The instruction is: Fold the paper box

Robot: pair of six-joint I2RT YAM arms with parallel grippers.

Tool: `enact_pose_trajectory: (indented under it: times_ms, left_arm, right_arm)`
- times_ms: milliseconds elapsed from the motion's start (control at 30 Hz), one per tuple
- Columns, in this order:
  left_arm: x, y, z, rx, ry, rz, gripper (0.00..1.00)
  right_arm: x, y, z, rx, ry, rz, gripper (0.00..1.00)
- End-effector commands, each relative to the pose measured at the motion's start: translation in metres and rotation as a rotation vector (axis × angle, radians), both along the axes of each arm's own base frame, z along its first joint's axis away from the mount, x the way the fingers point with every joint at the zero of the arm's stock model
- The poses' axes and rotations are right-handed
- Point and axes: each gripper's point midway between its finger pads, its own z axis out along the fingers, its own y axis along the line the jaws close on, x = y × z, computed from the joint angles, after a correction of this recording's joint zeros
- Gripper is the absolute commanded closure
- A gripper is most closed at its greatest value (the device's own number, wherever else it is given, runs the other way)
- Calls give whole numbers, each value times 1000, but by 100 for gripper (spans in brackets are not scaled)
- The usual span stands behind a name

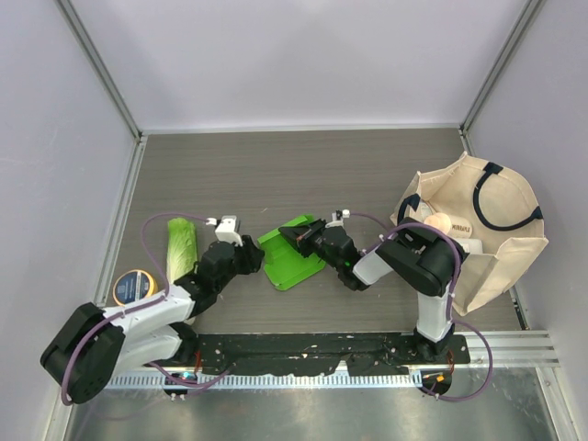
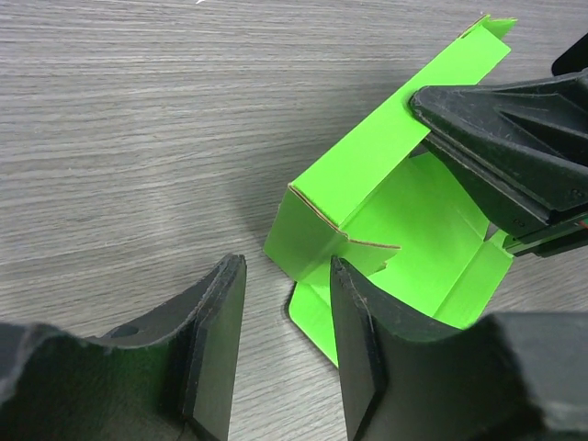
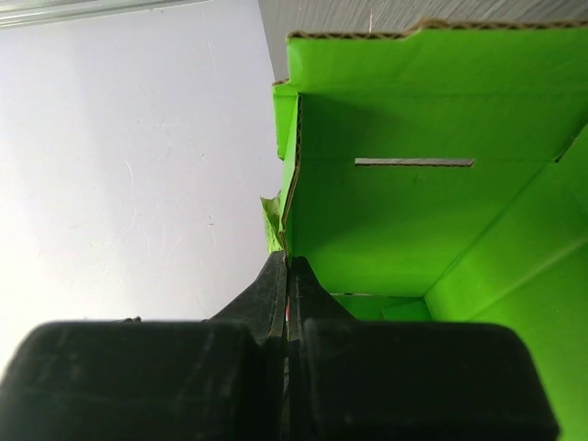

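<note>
The bright green paper box lies partly folded on the wooden table between both arms. In the left wrist view the paper box has one long wall raised, and its near corner flap stands up. My right gripper is shut on that raised wall's edge. The right wrist view shows the pinch with the box's green inside and a slot in it. My left gripper is open just short of the box's near-left corner, with part of the box's green edge showing between its fingers. From above, my left gripper sits at the box's left edge.
A long pale-green cabbage lies left of my left arm, with a round tin nearer the table edge. A beige tote bag stands open at the right, holding a pale round item. Grey walls enclose the table.
</note>
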Motion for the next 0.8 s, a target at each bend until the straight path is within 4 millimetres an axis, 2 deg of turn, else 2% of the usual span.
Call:
enact_pose_trajectory:
  times_ms: [0, 200, 333, 400, 600, 767]
  left_arm:
    - [17, -8, 19, 1, -90, 20, 55]
    - [22, -15, 24, 28, -121, 55, 55]
    - [22, -22, 28, 44, -138, 54, 51]
    - [24, -20, 28, 62, -139, 78, 51]
    - [28, -14, 17, 120, -121, 124, 63]
    - [29, -14, 13, 158, -113, 130, 67]
  right_arm:
    - [-4, 4, 12, 6, 7, 2, 100]
    - [-7, 2, 11, 6, 27, -17, 100]
    - [-7, 2, 11, -3, 30, -23, 100]
    - [-7, 2, 13, -1, 28, -23, 100]
    - [-7, 2, 12, 7, 35, -28, 100]
    - [-7, 3, 13, 19, 38, -27, 100]
